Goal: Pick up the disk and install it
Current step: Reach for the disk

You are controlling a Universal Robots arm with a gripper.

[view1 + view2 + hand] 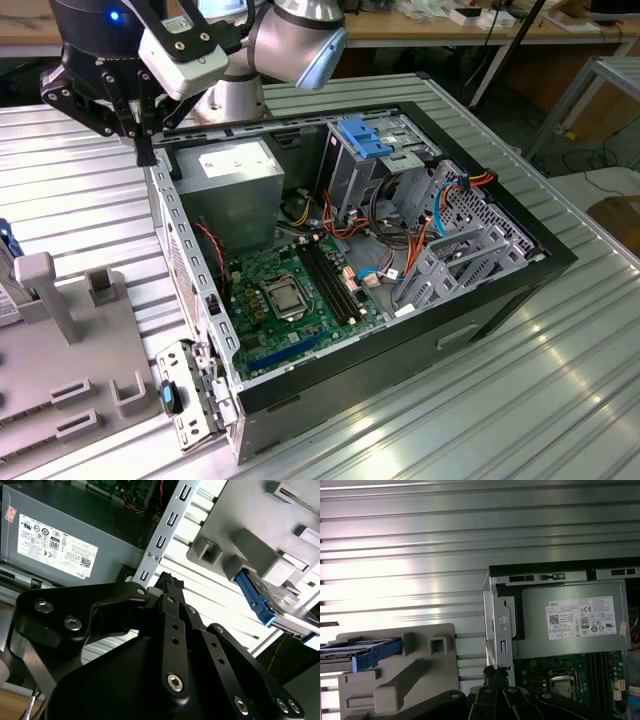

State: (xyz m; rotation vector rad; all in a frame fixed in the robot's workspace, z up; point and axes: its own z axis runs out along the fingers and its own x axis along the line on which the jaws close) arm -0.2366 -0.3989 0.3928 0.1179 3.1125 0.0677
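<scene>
The disk (367, 652), dark with a bright blue side rail, rests in a grey holder (405, 680) on the ribbed table, beside the open computer case. In the second wrist view the disk (260, 602) lies on that same holder. At the exterior view's left edge a sliver of the disk (4, 250) shows. My gripper (145, 140) hangs above the case's rear corner near the power supply, well apart from the disk. Its black fingers (170, 582) come together at one tip with nothing between them.
The open computer case (480, 290) fills the middle of the table, with a grey power-supply box (240, 175), a green motherboard (290, 290) and a metal drive cage with a blue latch (365, 140). The grey holder (70, 340) stands at the exterior view's left.
</scene>
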